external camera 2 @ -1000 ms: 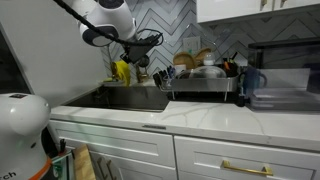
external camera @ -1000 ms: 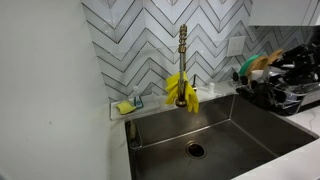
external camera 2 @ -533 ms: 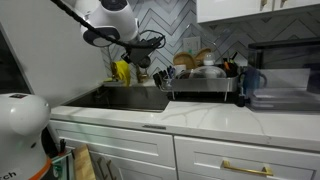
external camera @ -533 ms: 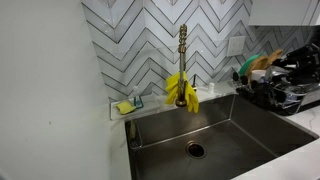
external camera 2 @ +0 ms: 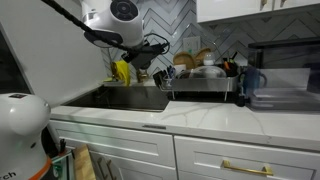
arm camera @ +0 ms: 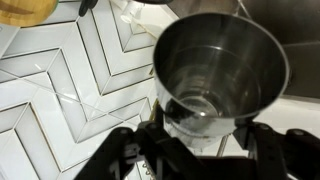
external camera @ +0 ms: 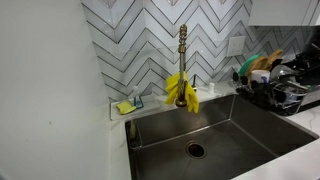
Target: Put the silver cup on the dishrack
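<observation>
In the wrist view my gripper [arm camera: 200,145] is shut on the silver cup [arm camera: 220,60], and I look into its open mouth against the chevron tile wall. In an exterior view the gripper [external camera 2: 152,46] hangs above the sink's far end near the faucet, left of the dishrack [external camera 2: 205,93], which is loaded with dishes. The cup itself is too small to make out there. The black dishrack also shows at the right edge of an exterior view [external camera: 262,101]; the gripper is also seen there.
A gold faucet [external camera: 183,50] draped with yellow gloves [external camera: 181,90] stands behind the steel sink [external camera: 240,125]. A small clear sponge tray [external camera: 125,106] sits at the sink's back corner. A dark jug [external camera 2: 250,82] stands beside the rack. A white part of my arm [external camera 2: 20,120] is in front.
The arm has shifted a little to the right, toward the dishrack, with the cup still held. Nothing else has moved.
</observation>
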